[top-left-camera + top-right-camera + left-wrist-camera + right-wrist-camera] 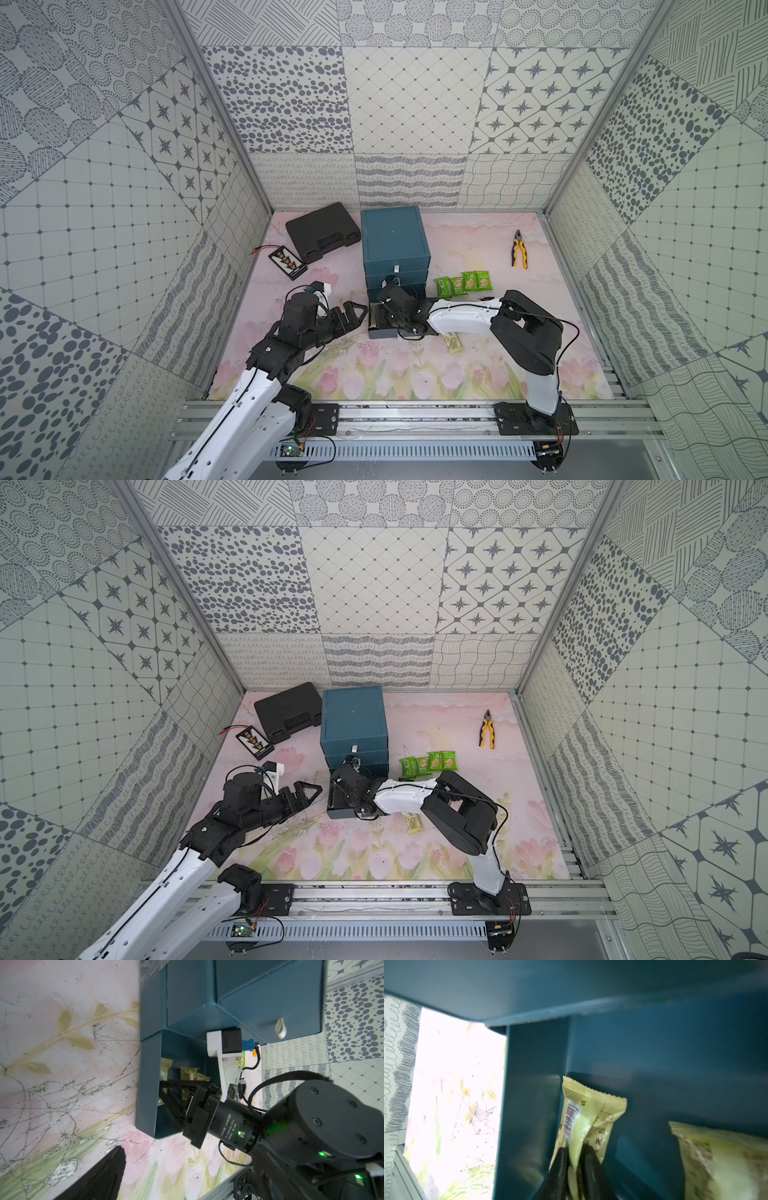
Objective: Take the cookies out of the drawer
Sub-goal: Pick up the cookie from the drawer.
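**tulipmat:** Starting closest to us: one pale yellow-green wrapped bar (453, 344) already lies on the pink flowered mat (374, 374), just beside the right arm. We're guessing that side is the drop-off spot.

**benchrat:** Yep, same read here. Next one's underway. The right gripper (574, 1147) is down inside the dark teal plastic drawer (376, 332), which is pulled out at the bottom of the cabinet. Its black fingers (562, 1159) are pinched together on a pale yellow snack packet (583, 1109) with crimped ends. They've got it by the folded seam, probably because a flat wrapper offers nothing else to grab. A second pale packet (716, 1157) sits near it, untouched.

**tulipmat:** And the left gripper (359, 313)?

**benchrat:** Parked right by the drawer's side. Its fingers are wide apart, touching nothing. It's not bracing the drawer.

**tulipmat:** Further back, four bright green packets (461, 284) are lined up on the mat beside the tall teal cabinet (395, 245). Farthest off are the yellow-handled pliers (519, 249) and a black plastic case (322, 232). Neither is our job.
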